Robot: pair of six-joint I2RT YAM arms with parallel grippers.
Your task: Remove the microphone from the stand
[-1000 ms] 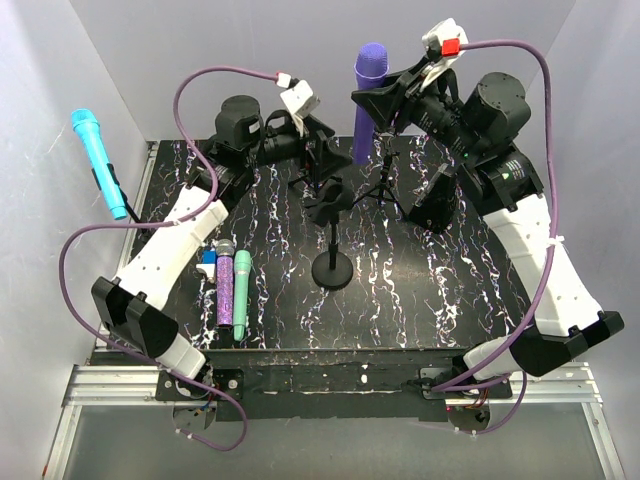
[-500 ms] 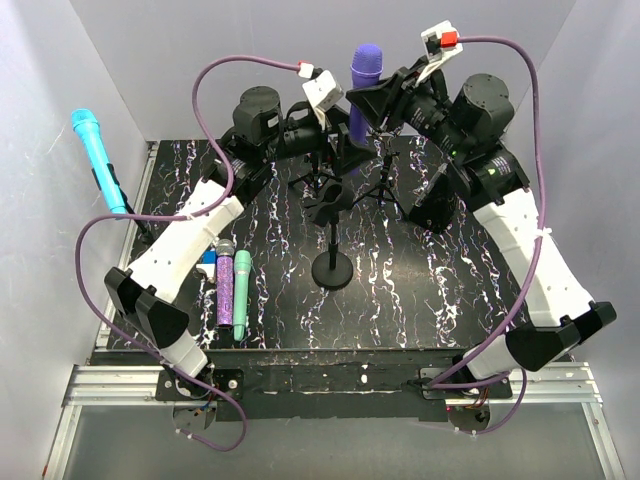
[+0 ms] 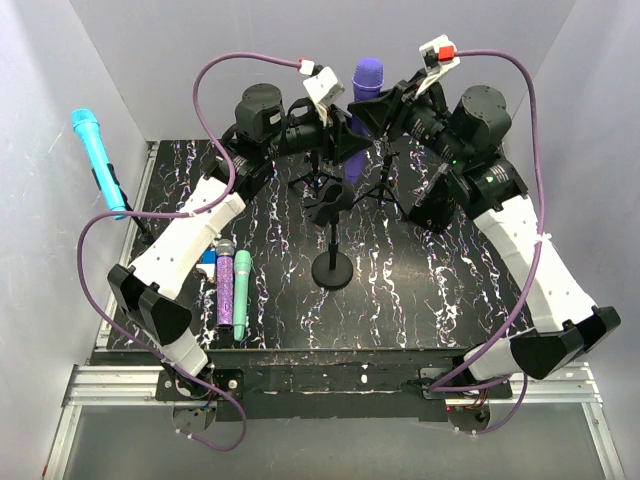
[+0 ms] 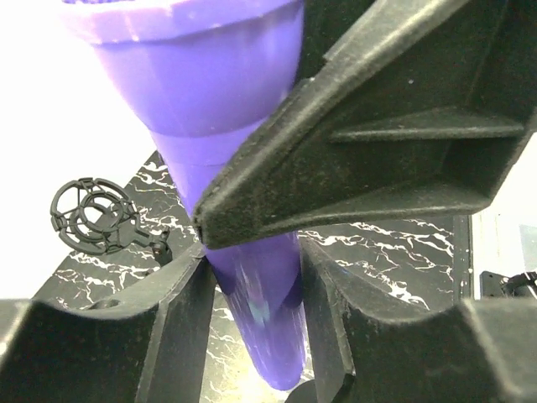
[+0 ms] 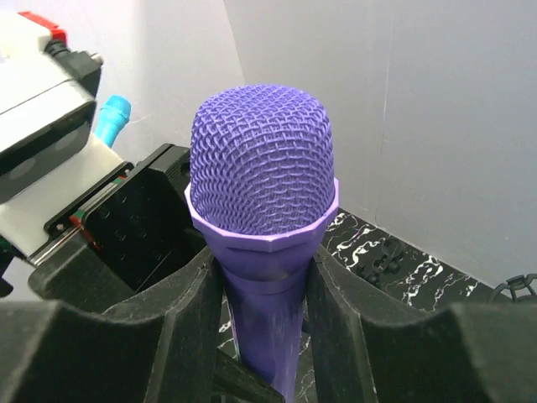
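Mic (image 3: 367, 85), purple w/ mesh head, is held nearly upright in the air over the back of the tabletop (image 3: 420, 300), head up, and is gripped by both tools at once. Right tool (image 5: 265, 277) is closed on the neck just below the head. In the right wrist view its fingers (image 5: 172, 319) are seen pressed against either side of the purple body, the narrow gap between them filled by it. Left tool (image 4: 256, 277) is closed on the handle lower down. In the left wrist view its fingers (image 4: 172, 327) are seen touching both sides of the tapering handle, w/ one black finger of the right tool crossing in front, above them. The mic's bottom end is seen free below the left fingers, over the marbled surface.

Stand (image 3: 331, 266), w/ round base & thin pole, is set upright near the centre of the tabletop. Its clip (image 3: 330, 200) is seen in front of & below the mic, apart from it, so the mic is off the stand. Black tripod (image 3: 382, 185) legs are seen just behind the stand, under the mic. Ring mount (image 4: 88, 214) is seen at the left of the left wrist view.

Cyan mic (image 3: 95, 155) is seen at the far left, tilted, head up. Green mic (image 3: 242, 290) & glitter mic (image 3: 226, 285) are laid side by side at front left, beside the left arm.
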